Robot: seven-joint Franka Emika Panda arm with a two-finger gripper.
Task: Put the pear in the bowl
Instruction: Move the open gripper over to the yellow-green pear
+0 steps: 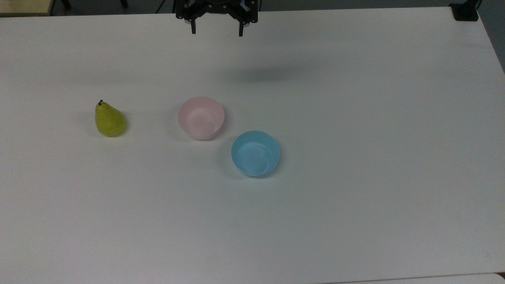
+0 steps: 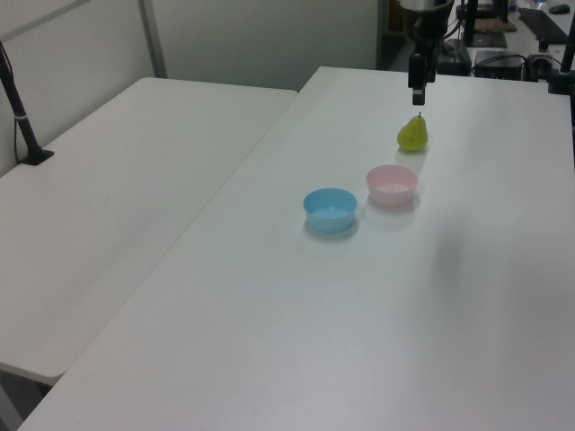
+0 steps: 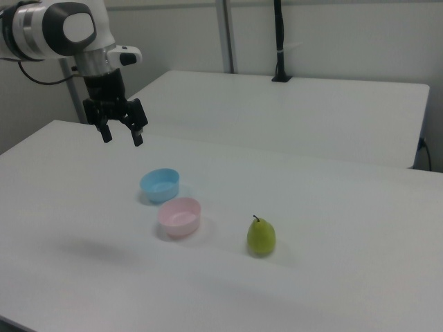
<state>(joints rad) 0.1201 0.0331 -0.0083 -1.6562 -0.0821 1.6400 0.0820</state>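
The hand (image 1: 216,28) hangs high over the far edge of the counter (image 1: 355,197), its 2 fingers spread wide with nothing between them. The pear (image 1: 110,120) stands upright on the counter at the top view's left, stem up, well apart from both bowls. The pink bowl (image 1: 201,117) sits near the middle, and the blue bowl (image 1: 255,153) is just beside it, nearer and to the top view's right, with only a narrow gap between their rims.

Nothing has been picked up yet, so most of the risk lies ahead. The pear narrows toward the top, and I would expect a grip taken too high to slide off the taper, or a finger landing off-centre to tip it over and send it rolling. The rounded base looks like the safer place to close on.

The 2 bowls are alike in size and close together, so a drop aimed slightly right could land in the blue one, or clip a rim and shove the light bowl away.
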